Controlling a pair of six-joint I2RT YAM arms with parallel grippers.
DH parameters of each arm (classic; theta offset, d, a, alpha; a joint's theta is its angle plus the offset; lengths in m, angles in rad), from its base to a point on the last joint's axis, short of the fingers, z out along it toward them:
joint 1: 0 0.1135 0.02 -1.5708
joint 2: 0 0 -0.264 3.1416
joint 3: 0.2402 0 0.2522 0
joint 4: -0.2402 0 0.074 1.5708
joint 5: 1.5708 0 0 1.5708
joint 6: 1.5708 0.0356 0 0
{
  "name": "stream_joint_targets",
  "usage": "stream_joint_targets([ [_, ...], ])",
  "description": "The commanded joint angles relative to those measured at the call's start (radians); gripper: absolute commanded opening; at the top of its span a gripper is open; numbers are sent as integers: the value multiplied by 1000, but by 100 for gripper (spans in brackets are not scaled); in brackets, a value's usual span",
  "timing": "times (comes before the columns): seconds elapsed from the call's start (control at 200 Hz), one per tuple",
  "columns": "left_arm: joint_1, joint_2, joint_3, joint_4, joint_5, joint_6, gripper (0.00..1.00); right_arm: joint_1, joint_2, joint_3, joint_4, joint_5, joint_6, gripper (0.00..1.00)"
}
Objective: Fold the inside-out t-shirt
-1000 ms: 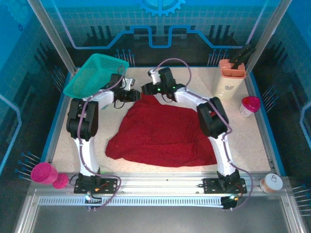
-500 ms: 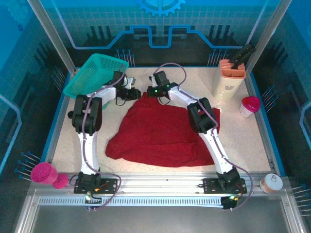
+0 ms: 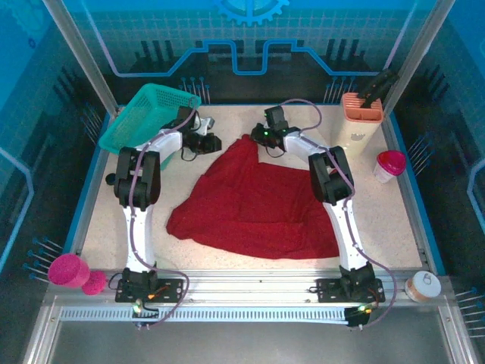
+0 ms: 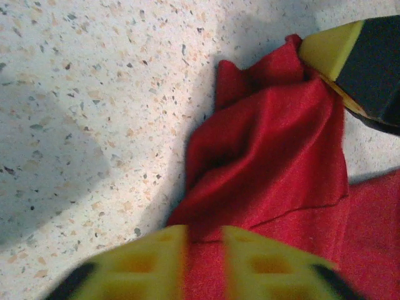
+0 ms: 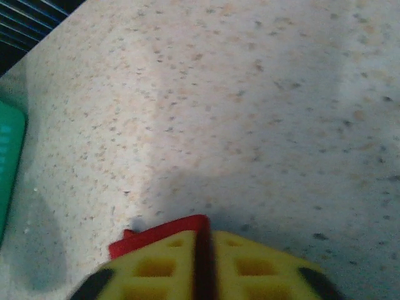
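Peak of the inside-out t-shirt [image 3: 254, 201] points 12 o'clock, pinched tight in the right end effector [image 5: 203, 234]; rest sprawls across the bench [image 3: 379, 220], long axis 9-to-3. Left end effector [image 4: 205, 234] sits at 11, narrow gap, can't tell if gripping. Teal basket [image 3: 144, 121] at 10.

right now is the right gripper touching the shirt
Touching. The right wrist view shows the right gripper closed on the shirt, a red edge of it poking out past the fingertips.
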Motion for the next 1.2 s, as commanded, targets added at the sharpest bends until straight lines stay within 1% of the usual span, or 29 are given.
stream_joint_targets([
  [0.0,-10,23,62,-66,4,41,49,14,-1,-41,51,-37,129,28],
  [0.06,-15,65,138,-120,-6,41,52,10,-12,-50,43,-38,132,33],
  [0.135,-33,138,261,-207,-5,57,53,4,-41,-53,17,-52,119,39],
  [0.205,-59,199,357,-269,-11,94,53,-2,-93,-88,10,-40,89,43],
  [0.285,-84,257,434,-300,-10,121,54,-19,-154,-135,-12,-21,55,46],
  [0.35,-95,294,483,-307,-6,116,54,-39,-246,-207,-15,-14,33,46],
  [0.4,-100,319,513,-320,-23,98,53,-54,-316,-275,-15,-6,6,46],
  [0.51,-103,349,536,-331,-39,73,48,-75,-484,-435,-55,69,-62,48],
  [0.535,-104,351,530,-323,-36,70,45,-79,-521,-470,-68,96,-71,48],
  [0.565,-102,349,515,-308,-33,63,34,-81,-567,-513,-88,127,-82,49],
  [0.645,-100,329,463,-253,-10,71,4,-88,-679,-611,-177,300,-101,55],
  [0.665,-99,320,448,-240,-7,73,0,-91,-696,-625,-192,328,-106,56],
  [0.731,-92,283,408,-211,-25,71,0,-120,-754,-688,-222,401,-144,58],
  [0.791,-80,221,346,-159,-57,62,0,-170,-792,-748,-221,421,-202,66],
  [0.836,-68,152,278,-107,-92,57,0,-211,-803,-777,-226,425,-220,70],
  [0.861,-61,114,236,-73,-115,56,0,-236,-804,-783,-231,411,-218,70],
  [0.896,-50,61,179,-25,-155,51,0,-275,-802,-780,-235,325,-246,72],
  [0.911,-46,39,154,-8,-172,50,0,-304,-799,-777,-234,224,-287,72],
  [0.921,-43,24,137,6,-183,52,0,-311,-797,-778,-230,198,-297,72],
  [0.926,-42,17,129,12,-189,53,0,-323,-795,-781,-219,149,-313,73],
  [0.956,-34,-25,83,48,-218,65,0,-353,-796,-798,-179,52,-341,73],
  [0.966,-33,-38,73,57,-227,71,0,-364,-798,-811,-153,-17,-353,72],
  [0.976,-31,-50,55,68,-238,77,0,-371,-797,-817,-141,-27,-357,72],
  [0.996,-28,-73,29,85,-261,90,0,-395,-799,-835,-101,-93,-364,72],
  [1.016,-24,-95,6,98,-286,103,0,-413,-801,-849,-81,-112,-354,71],
  [1.046,-21,-120,-22,111,-323,122,0,-431,-794,-842,-94,-100,-347,67],
  [1.101,-10,-160,-59,123,-382,135,0,-425,-764,-770,-221,-24,-410,65],
  [1.156,8,-185,-86,132,-381,136,0,-392,-735,-707,-331,98,-492,67],
  [1.196,18,-195,-97,135,-366,150,0,-377,-722,-686,-367,156,-525,68],
])
